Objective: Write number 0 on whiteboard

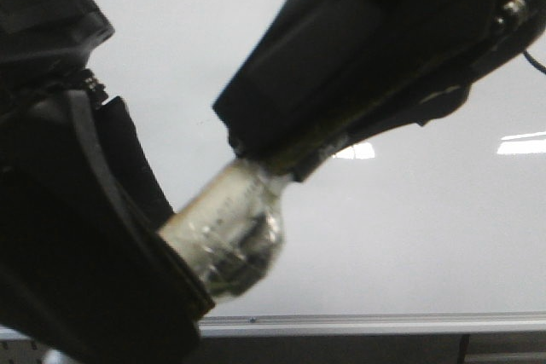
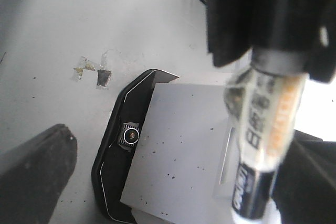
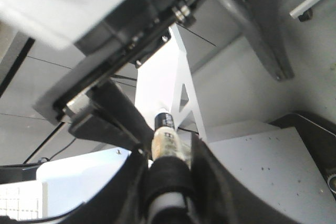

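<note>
The whiteboard (image 1: 409, 236) fills the front view behind both arms, with its silver rail (image 1: 367, 324) along the bottom. No number 0 shows on it. The marker (image 1: 230, 228), pale and wrapped in clear tape, hangs between the two grippers. My right gripper (image 1: 260, 147) is shut on the marker's upper part; in the right wrist view its fingers (image 3: 210, 171) press the marker (image 3: 167, 139). My left gripper (image 2: 173, 182) stands open, fingers far apart. The marker (image 2: 262, 145) lies close to one of its fingers (image 2: 307, 182). The marker's tip is hidden.
Bright light reflections (image 1: 522, 144) lie on the board. Below, a grey speckled plate (image 2: 178, 150) sits on a black base (image 2: 107, 166), and tape scraps (image 2: 94, 72) lie on the grey floor. A white stand (image 3: 163, 82) rises under the board.
</note>
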Tool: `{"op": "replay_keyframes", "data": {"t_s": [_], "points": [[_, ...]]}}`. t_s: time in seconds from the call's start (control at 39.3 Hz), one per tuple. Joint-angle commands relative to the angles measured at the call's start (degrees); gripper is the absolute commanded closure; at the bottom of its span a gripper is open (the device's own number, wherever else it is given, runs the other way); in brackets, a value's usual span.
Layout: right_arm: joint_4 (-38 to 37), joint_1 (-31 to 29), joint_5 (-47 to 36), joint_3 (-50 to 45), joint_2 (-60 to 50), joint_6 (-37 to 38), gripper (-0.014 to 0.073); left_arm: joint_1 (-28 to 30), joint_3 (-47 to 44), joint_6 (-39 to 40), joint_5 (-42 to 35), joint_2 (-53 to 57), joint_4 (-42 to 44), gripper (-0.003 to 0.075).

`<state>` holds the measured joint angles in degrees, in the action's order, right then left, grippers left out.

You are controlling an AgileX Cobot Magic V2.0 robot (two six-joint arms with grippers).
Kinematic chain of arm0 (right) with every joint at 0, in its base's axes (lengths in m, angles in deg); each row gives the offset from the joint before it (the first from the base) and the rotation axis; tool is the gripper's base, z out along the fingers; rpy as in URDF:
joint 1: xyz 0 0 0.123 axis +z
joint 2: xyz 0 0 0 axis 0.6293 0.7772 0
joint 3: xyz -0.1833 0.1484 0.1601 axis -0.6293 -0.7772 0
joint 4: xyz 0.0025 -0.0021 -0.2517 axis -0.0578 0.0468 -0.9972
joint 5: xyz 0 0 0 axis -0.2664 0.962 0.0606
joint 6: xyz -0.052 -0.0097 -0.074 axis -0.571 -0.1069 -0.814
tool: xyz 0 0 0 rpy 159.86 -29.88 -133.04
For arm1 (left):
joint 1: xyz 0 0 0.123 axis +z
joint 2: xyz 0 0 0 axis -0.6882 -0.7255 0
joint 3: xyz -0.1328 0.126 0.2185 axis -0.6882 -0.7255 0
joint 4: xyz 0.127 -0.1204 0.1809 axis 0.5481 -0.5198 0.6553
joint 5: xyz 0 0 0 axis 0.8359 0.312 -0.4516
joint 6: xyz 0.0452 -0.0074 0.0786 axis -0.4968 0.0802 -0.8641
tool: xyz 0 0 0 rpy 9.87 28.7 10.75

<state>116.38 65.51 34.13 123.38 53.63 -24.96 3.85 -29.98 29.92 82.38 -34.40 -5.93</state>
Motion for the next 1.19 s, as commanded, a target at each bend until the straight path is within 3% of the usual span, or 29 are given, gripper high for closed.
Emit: {"op": "replay_keyframes", "data": {"t_s": [0.0, 0.15, 0.25, 0.41, 0.64, 0.86, 1.17], "points": [[-3.86, -2.57, 2.76, 2.28, -1.44, 3.54, 0.0661, -0.23, 1.79, 0.32, -1.07, 1.66, -3.04, 0.0048], [-18.2, -7.68, -0.07, 5.62, -1.64, 13.16, 0.0661, -0.23, 1.79, 0.32, -0.93, 1.66, -3.04, 0.0057], [-25.35, -10.38, -4.29, 7.38, -2.8, 18.39, 0.0661, -0.23, 1.79, 0.32, -0.25, 1.66, -3.04, 0.0127], [-34.94, -12.85, -12.13, 9.37, -6.09, 25.13, 0.0659, -0.23, 1.79, 0.32, 0.71, 1.66, -3.04, 0.0374], [-51.94, -13.01, -12.28, 17.06, -7.64, 38.91, 0.0652, -0.23, 1.79, 0.32, 0.86, 1.66, -3.04, 0.0741], [-57.76, -13.01, -8.5, 28.67, -6.31, 42.82, 0.0652, -0.23, 1.79, 0.32, 0.86, 1.66, -3.04, 0.074], [-60.65, -13.01, 2.51, 53.03, 5.74, 44.76, 0.0652, -0.23, 1.79, 0.32, 0.86, 1.66, -3.04, 0.074]]}}
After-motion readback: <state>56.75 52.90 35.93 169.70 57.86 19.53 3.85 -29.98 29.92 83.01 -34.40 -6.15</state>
